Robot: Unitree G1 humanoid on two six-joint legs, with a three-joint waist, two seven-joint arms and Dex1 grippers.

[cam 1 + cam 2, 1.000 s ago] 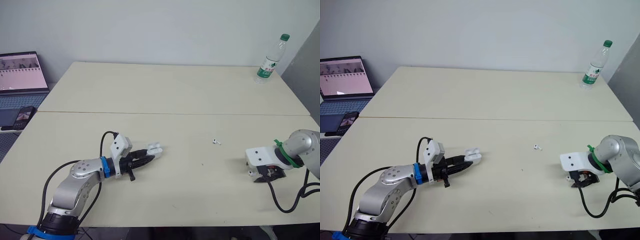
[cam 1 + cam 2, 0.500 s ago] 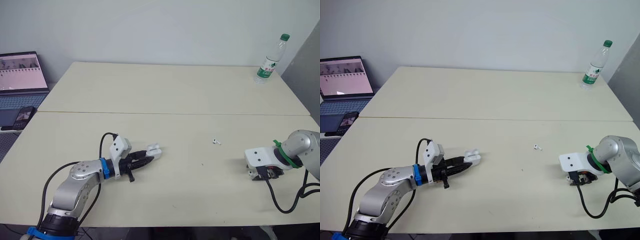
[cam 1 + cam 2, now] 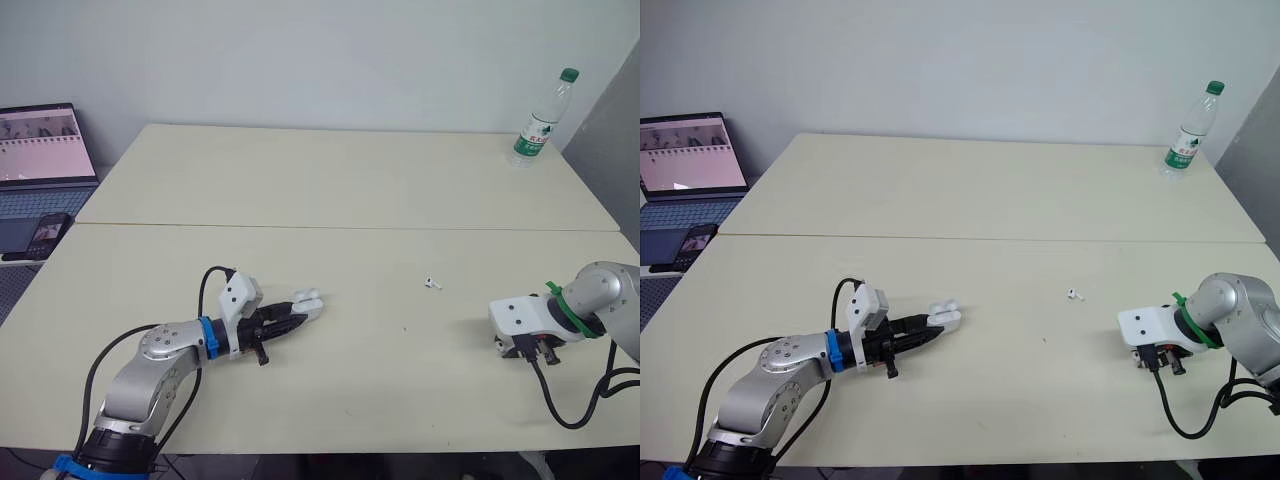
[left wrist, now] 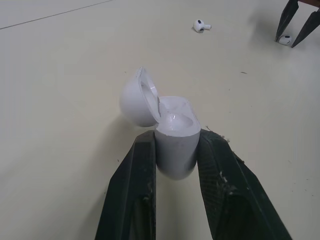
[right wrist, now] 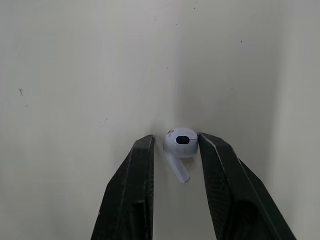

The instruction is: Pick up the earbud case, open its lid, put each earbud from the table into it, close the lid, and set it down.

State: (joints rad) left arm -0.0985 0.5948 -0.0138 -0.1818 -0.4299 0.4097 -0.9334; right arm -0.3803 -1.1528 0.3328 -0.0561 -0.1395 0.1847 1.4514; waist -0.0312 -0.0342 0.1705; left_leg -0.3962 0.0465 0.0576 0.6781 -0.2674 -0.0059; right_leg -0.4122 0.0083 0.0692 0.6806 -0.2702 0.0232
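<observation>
My left gripper point(image 4: 176, 137) is shut on the body of the white earbud case point(image 4: 172, 135), held low over the table at the centre left point(image 3: 308, 300). Its lid point(image 4: 136, 97) is hinged open and the inside looks empty. One white earbud point(image 3: 432, 283) lies loose on the table right of centre. My right gripper point(image 5: 176, 145) points down at the table on the right point(image 3: 525, 348). Its fingers closely flank a second earbud point(image 5: 180, 144) lying on the table. One finger touches it and a thin gap shows at the other.
A water bottle point(image 3: 540, 118) stands at the far right corner of the table point(image 3: 330, 180). A laptop point(image 3: 40, 145) and a phone point(image 3: 45, 232) sit off the table's left side. A black cable point(image 3: 570, 405) loops near the front right edge.
My right gripper's fingers have closed in around the earbud on the table. The left gripper with the open case has hardly moved.
</observation>
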